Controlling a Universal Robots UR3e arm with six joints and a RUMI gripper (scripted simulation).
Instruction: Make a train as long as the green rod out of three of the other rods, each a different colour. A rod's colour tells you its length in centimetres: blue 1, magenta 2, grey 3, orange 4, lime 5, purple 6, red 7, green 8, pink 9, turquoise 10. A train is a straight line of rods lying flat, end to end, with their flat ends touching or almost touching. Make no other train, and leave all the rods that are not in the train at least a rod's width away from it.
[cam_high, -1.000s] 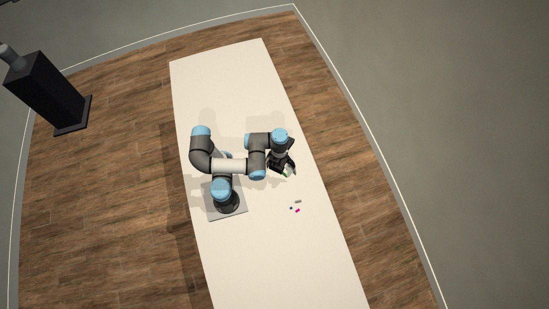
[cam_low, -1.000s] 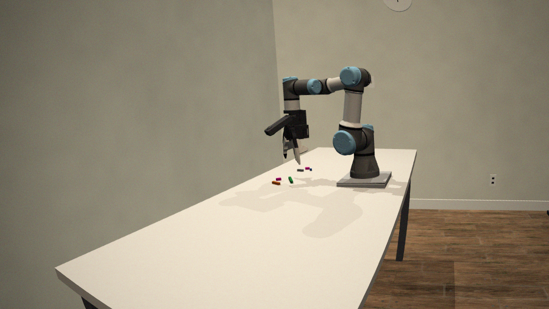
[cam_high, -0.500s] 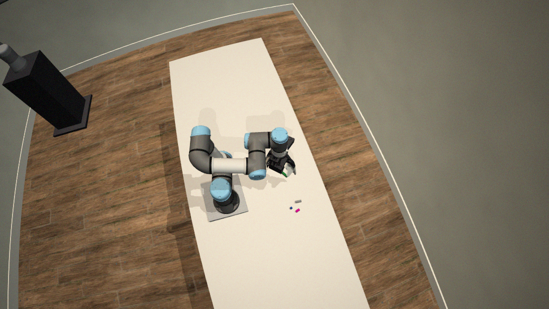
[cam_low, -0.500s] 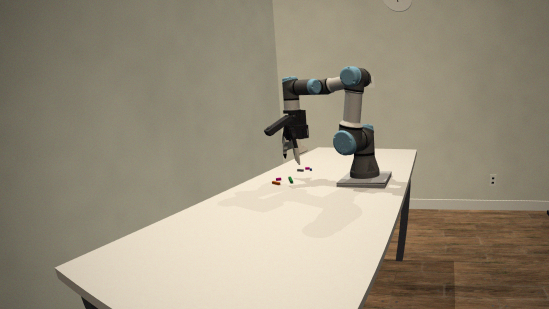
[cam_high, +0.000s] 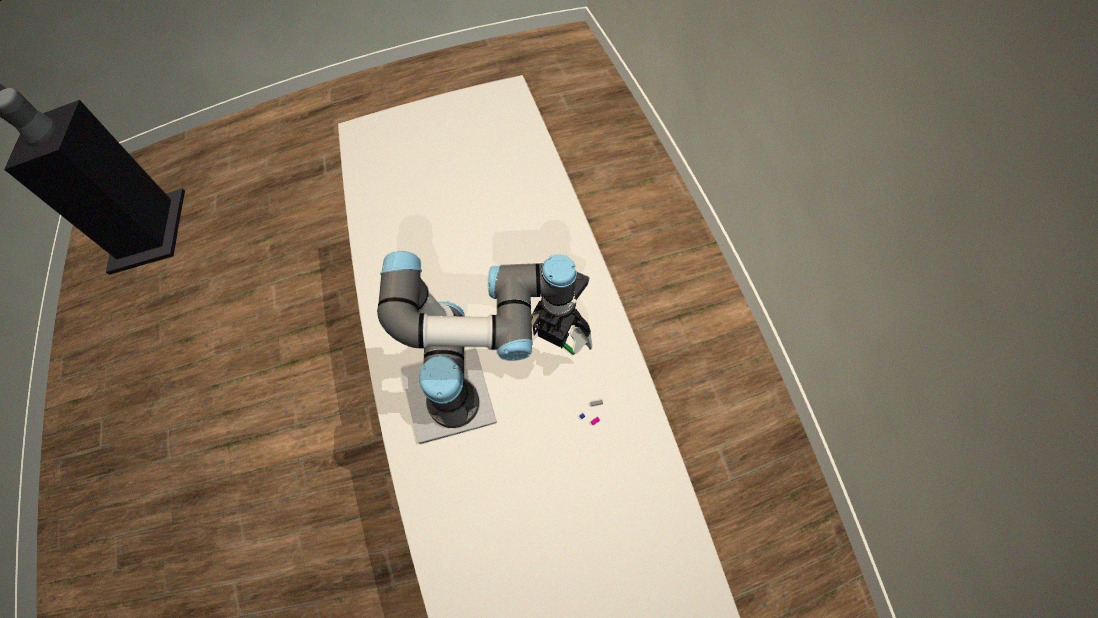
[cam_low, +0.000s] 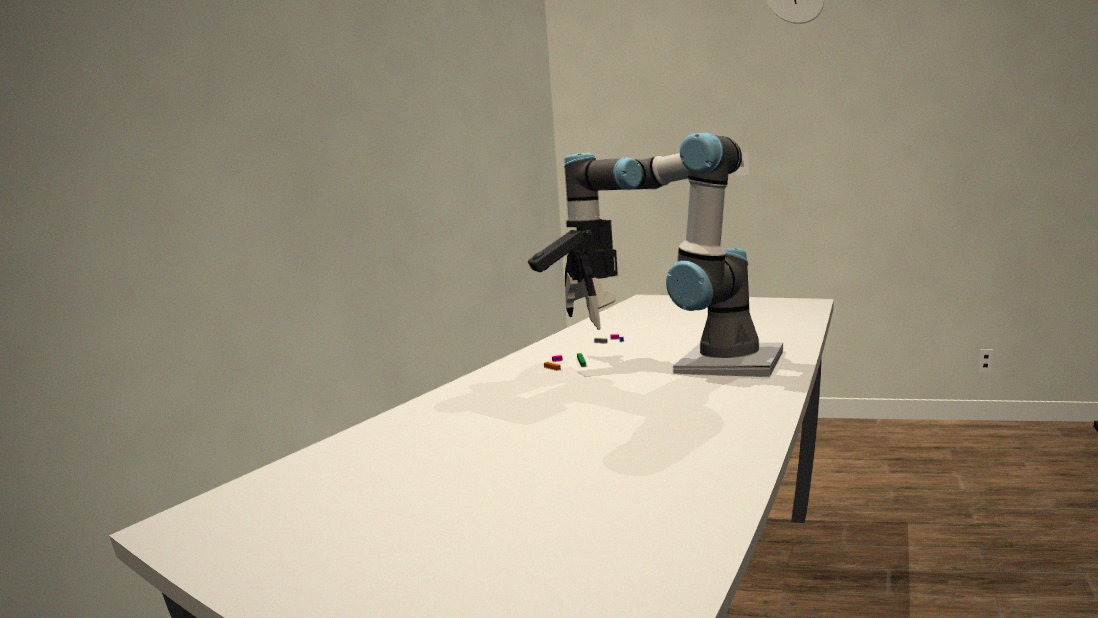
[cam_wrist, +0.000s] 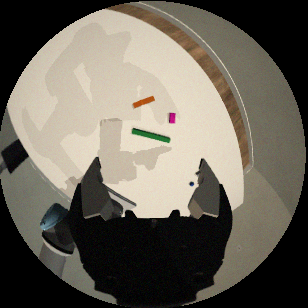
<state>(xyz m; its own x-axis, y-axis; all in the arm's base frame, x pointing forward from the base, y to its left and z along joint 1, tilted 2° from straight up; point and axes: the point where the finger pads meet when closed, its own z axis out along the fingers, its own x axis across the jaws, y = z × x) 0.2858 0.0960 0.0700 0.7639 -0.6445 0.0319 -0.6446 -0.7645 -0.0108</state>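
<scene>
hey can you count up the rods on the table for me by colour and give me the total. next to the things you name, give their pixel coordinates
Green rod (cam_high: 568, 348) (cam_low: 581, 359) (cam_wrist: 151, 135): 1
Orange rod (cam_low: 552, 366) (cam_wrist: 143, 102): 1
Magenta rods: 2 (one near the orange (cam_low: 557, 358) (cam_wrist: 172, 118), one near the blue (cam_high: 595, 420) (cam_low: 620, 338))
Grey rod (cam_high: 596, 403) (cam_low: 600, 340): 1
Blue rod (cam_high: 582, 416) (cam_low: 621, 339) (cam_wrist: 191, 184): 1
Total: 6
</scene>
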